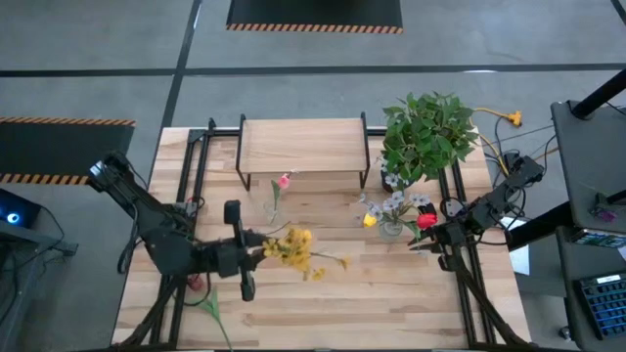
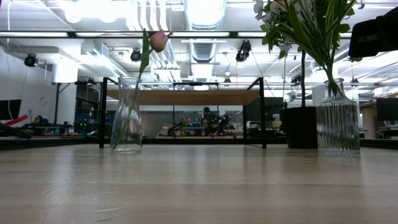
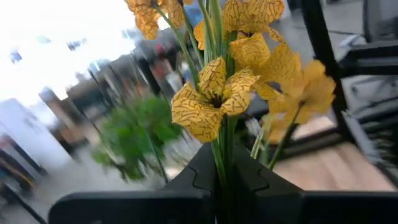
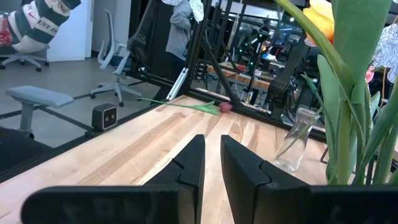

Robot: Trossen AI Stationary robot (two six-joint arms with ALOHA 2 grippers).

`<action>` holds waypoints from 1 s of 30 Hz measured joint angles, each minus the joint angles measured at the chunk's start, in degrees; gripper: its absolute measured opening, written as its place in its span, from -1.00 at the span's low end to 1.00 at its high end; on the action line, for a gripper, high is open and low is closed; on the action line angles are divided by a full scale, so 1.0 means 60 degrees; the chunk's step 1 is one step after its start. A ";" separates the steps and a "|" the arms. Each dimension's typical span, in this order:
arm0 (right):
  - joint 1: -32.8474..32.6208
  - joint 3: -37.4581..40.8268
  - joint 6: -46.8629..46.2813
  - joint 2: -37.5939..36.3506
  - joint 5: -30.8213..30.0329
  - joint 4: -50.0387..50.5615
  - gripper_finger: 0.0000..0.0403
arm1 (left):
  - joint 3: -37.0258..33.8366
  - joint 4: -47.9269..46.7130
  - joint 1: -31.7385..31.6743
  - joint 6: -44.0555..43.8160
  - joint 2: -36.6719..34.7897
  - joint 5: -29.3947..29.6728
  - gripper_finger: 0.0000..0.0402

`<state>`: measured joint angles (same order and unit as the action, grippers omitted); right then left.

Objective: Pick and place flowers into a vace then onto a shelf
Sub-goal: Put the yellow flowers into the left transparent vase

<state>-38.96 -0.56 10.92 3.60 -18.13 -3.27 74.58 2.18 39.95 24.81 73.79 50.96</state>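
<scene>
We note the yellow flowers [image 3: 214, 102] clamped by their green stems in the left gripper [image 1: 256, 253], heads up off the bench [image 1: 391, 293] around its middle, nearer the front edge. The left arm reaches in from the bench's left edge, elbow bent, forearm held high and roughly level toward the centre. In its wrist view the two dark fingers [image 3: 199, 177] press together on the stems.

One pink flower [image 2: 158, 40] stands in a clear narrow-necked vase [image 2: 127, 116], just in front of the shelf [image 1: 303, 145], which sits at the back edge of the bench. A ribbed glass vase [image 2: 337, 121] right of centre holds a bunch with pale sprays, a yellow head and green leaves. A red flower [image 1: 426, 221] shows just beside it, at the tip of the right gripper [image 1: 423, 241]. That arm comes in from the right edge, its gripper pointing level. Its fingers [image 4: 189, 165] stand a narrow gap apart; its wrist view shows nothing between them.

Another flower [image 4: 186, 105] lies flat near the front left corner. A bushy potted plant [image 1: 427, 132] stands at the back right, beside the shelf.
</scene>
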 joint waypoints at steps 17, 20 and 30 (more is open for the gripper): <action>-0.0004 -0.0004 -0.0398 -0.0003 -0.0001 0.0001 -0.79 | -0.6198 0.8008 -0.1804 0.0912 -0.1860 -0.1683 -1.00; -0.0004 -0.0004 -0.0392 0.0000 -0.0001 0.0001 -0.79 | -0.6960 0.9229 -0.2119 0.0838 -0.1951 -0.1832 -1.00; -0.0004 -0.0001 -0.0393 0.0000 0.0000 0.0004 -0.79 | -0.7784 1.0189 -0.2969 0.0820 -0.1890 -0.1993 -1.00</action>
<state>-38.98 -0.56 8.56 3.60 -18.12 -3.25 27.88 63.32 22.13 29.73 62.45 39.00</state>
